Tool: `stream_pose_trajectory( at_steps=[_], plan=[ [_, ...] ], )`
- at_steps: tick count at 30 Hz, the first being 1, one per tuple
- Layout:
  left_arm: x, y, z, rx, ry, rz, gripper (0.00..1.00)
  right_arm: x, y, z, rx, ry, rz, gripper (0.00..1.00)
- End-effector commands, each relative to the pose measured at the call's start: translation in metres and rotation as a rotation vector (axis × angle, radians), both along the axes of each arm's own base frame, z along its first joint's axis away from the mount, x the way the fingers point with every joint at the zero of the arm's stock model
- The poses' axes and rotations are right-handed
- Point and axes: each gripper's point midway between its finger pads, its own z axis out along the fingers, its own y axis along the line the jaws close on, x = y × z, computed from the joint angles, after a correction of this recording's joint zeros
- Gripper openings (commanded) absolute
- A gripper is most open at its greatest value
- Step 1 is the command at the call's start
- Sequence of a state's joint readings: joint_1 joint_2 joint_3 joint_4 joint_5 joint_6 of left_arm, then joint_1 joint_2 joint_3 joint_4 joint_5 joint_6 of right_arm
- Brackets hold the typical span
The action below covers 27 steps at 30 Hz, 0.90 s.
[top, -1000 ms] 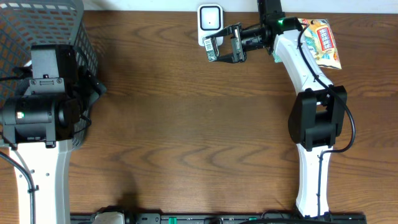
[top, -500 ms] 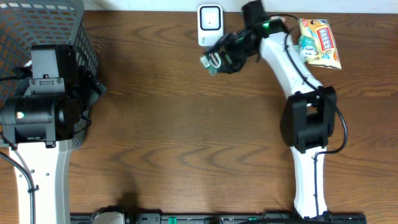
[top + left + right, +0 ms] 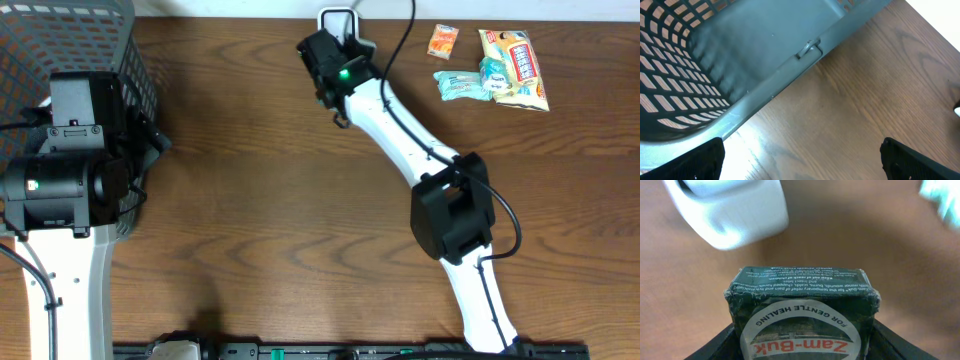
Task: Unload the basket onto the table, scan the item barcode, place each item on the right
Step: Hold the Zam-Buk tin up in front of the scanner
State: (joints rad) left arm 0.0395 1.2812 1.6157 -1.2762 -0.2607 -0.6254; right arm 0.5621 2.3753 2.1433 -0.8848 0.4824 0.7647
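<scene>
Green and a bit crumpled, the little box (image 3: 802, 310) of Zam-Buk is sitting between the two fingers of the right gripper (image 3: 325, 58), which are squeezing its sides. A moment ago this gripper was hanging to the right of the white scanner (image 3: 338, 17). Now the arm is reaching across, and the gripper is sitting right in front of the scanner, just below it in the overhead view. In the wrist view the scanner is showing up blurry and close, up and to the left of the box. That probably means the box is being brought to the scanner so its barcode can be read. No barcode is showing on the faces in view, so the box may need turning.

The box is looking like thin card, with square edges, white printing and a round label. The scanner is looking like smooth white plastic with rounded corners. Far to the left of the scanner, the left gripper (image 3: 802, 160) is waiting with its fingers spread wide, holding nothing, next to a grey plastic basket (image 3: 740, 65) full of little holes. To the right of the scanner, shiny snack packets (image 3: 515, 65) are lying on the brown wooden table (image 3: 280, 200)
</scene>
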Motion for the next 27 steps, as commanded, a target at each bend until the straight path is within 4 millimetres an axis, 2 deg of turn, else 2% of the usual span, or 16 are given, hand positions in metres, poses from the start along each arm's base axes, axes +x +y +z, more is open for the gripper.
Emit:
stream_pose_trajectory(
  at_steps=[1,6,13,14,17,21,27],
  plan=[
    [-0.001,0.004,0.002,0.006,-0.004,0.016,0.98,0.025,-0.016,0.05,-0.207,-0.205,0.002,0.59],
    [-0.001,0.004,0.002,0.006,-0.004,0.016,0.98,0.055,-0.003,0.072,-0.14,-0.353,0.015,0.63],
    [-0.001,0.004,0.002,0.006,-0.004,0.016,0.98,0.101,0.025,0.1,-0.09,-0.57,0.157,0.71],
    [-0.001,0.004,0.002,0.006,-0.004,0.016,0.98,0.107,0.025,0.097,-0.121,-0.582,0.177,0.72],
    [-0.001,0.004,0.002,0.006,-0.004,0.016,0.98,0.103,0.022,0.08,-0.148,-0.523,0.19,0.75],
    [-0.001,0.004,0.002,0.006,-0.004,0.016,0.98,0.087,0.024,0.047,-0.146,-0.375,0.244,0.77],
    [-0.001,0.004,0.002,0.007,-0.004,0.016,0.98,0.052,0.049,0.004,-0.012,-0.162,0.353,0.85]
  ],
)
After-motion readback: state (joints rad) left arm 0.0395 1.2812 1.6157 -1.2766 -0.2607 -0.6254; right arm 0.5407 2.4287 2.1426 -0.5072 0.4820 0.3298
